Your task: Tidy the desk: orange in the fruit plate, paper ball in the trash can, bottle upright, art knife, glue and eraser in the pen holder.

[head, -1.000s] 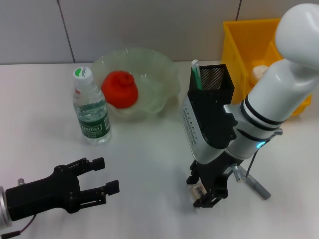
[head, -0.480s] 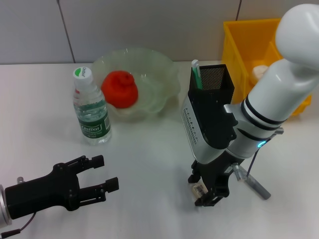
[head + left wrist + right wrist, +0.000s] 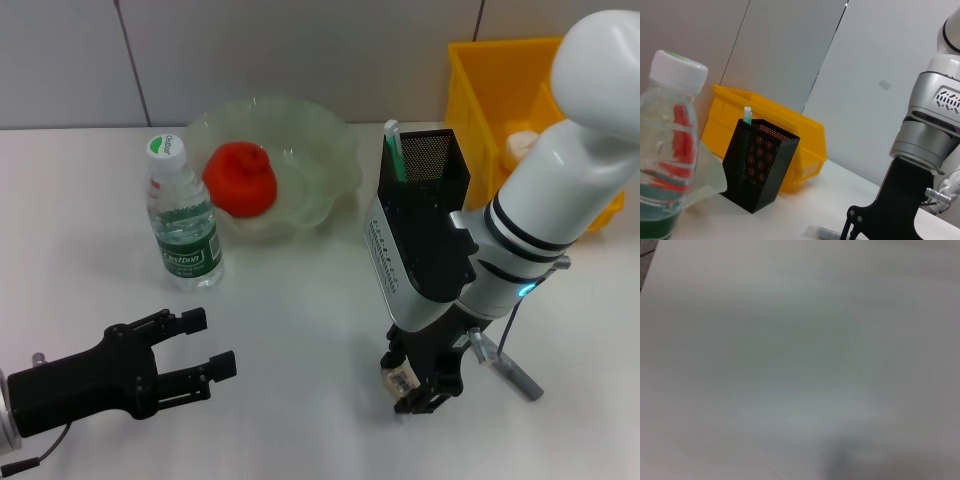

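Observation:
My right gripper [image 3: 417, 388] points down at the table in front of the black mesh pen holder [image 3: 432, 160] and is shut on a small white eraser [image 3: 400, 378]. A grey pen-shaped tool [image 3: 508, 367] lies on the table just right of it. A green-and-white stick [image 3: 392, 148] stands in the holder. The bottle [image 3: 183, 215] stands upright. The orange [image 3: 241, 178] lies in the glass fruit plate [image 3: 318, 135]. A paper ball [image 3: 520, 146] lies in the yellow bin [image 3: 495, 85]. My left gripper [image 3: 208, 345] is open and empty at the front left.
The left wrist view shows the bottle [image 3: 665, 150], the pen holder [image 3: 757, 170], the yellow bin [image 3: 795, 137] and my right arm [image 3: 927, 145]. The right wrist view shows only blurred white table. The grey wall stands behind the plate and bin.
My right gripper has shifted slightly with the eraser in it. My left gripper has drifted a little toward the back, still open.

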Controlling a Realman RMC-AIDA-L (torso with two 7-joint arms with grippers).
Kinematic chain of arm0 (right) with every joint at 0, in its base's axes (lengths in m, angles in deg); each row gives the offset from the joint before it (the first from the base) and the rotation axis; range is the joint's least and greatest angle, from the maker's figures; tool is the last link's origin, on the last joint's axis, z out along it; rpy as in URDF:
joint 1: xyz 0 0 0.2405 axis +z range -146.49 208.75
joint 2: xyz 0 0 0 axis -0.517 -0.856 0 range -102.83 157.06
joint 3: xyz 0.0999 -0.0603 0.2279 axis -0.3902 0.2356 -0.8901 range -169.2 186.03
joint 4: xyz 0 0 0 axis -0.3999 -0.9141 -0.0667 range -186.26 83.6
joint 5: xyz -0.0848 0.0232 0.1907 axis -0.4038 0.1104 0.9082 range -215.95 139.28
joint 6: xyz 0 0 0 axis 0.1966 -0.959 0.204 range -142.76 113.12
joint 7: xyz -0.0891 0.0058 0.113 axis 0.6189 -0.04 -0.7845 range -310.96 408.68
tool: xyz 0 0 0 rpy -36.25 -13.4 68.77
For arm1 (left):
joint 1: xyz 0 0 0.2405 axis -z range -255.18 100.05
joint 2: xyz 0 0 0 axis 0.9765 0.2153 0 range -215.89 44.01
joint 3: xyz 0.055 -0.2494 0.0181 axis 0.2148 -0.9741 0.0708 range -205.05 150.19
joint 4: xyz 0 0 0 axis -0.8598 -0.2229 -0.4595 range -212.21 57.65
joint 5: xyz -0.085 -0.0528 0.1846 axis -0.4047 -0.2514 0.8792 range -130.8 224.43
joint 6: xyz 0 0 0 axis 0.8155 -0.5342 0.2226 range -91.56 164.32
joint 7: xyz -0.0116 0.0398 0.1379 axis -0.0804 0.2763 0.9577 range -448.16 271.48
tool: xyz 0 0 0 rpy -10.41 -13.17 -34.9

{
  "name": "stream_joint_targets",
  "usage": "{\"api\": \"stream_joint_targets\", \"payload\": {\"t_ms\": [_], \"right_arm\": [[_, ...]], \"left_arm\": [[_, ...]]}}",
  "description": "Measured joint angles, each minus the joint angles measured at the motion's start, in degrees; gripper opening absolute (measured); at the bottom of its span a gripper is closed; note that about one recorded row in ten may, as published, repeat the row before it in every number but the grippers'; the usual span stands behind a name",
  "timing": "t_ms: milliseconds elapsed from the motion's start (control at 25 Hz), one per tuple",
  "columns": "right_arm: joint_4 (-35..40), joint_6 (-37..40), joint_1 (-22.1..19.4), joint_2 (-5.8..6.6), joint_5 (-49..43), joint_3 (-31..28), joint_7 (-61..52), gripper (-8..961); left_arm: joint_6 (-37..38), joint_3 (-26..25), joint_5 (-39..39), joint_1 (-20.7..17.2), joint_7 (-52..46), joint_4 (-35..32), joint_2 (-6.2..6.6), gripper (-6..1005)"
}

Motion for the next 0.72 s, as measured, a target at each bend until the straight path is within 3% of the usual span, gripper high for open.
{"api": "stream_joint_targets", "payload": {"t_ms": [400, 720], "right_arm": [[2.0, 0.3, -0.5, 0.05, 0.4, -1.7, -0.3, 431], [12.2, 3.6, -1.3, 0.57, 0.2, -15.3, -9.4, 425]], "left_arm": [[-0.1, 0.0, -0.9, 0.0, -0.2, 0.0, 0.03, 863], [0.0, 0.0, -0.9, 0.0, -0.2, 0.0, 0.03, 863]]}}
